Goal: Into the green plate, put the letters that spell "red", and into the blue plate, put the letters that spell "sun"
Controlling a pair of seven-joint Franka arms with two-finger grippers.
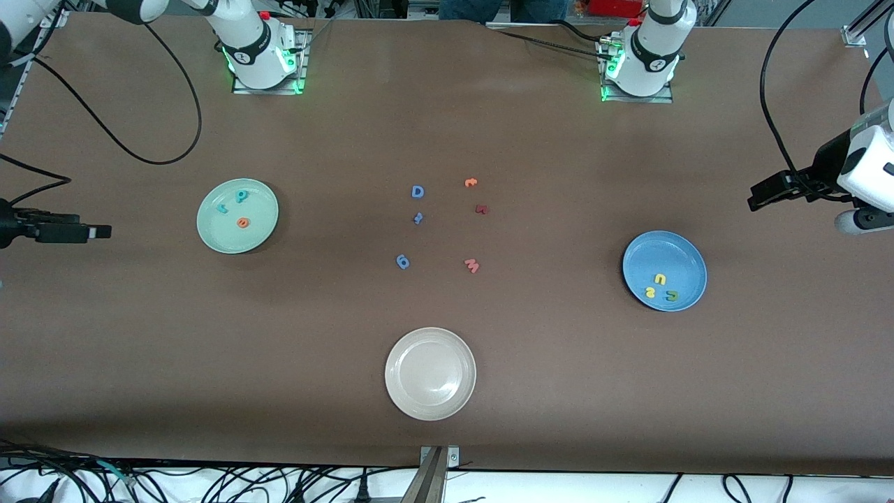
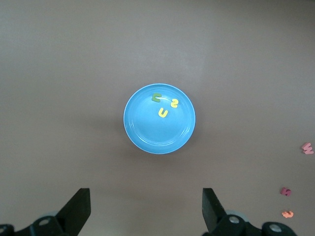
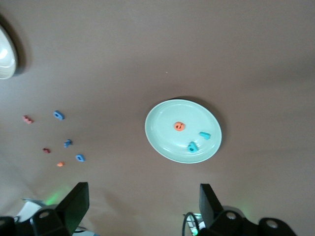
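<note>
Both hands empty, fingers apart: left hand (image 2: 146, 211) over counter (image 1: 559, 391) by blue plate (image 2: 147, 137); right hand (image 3: 142, 209) near green plate (image 3: 162, 140). Only front view showed beige plate (image 1: 401, 391) whole.

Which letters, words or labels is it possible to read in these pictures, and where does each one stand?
"D": blue capital letter on the bare table.
"t": orange letter beside it, toward the left arm's end.
"w": pink letter, nearer the front camera.
"e": orange letter in the green plate.
"s": yellow letter in the blue plate.
The other foam letters and the marks on the robot bases cannot be read for certain.
</note>
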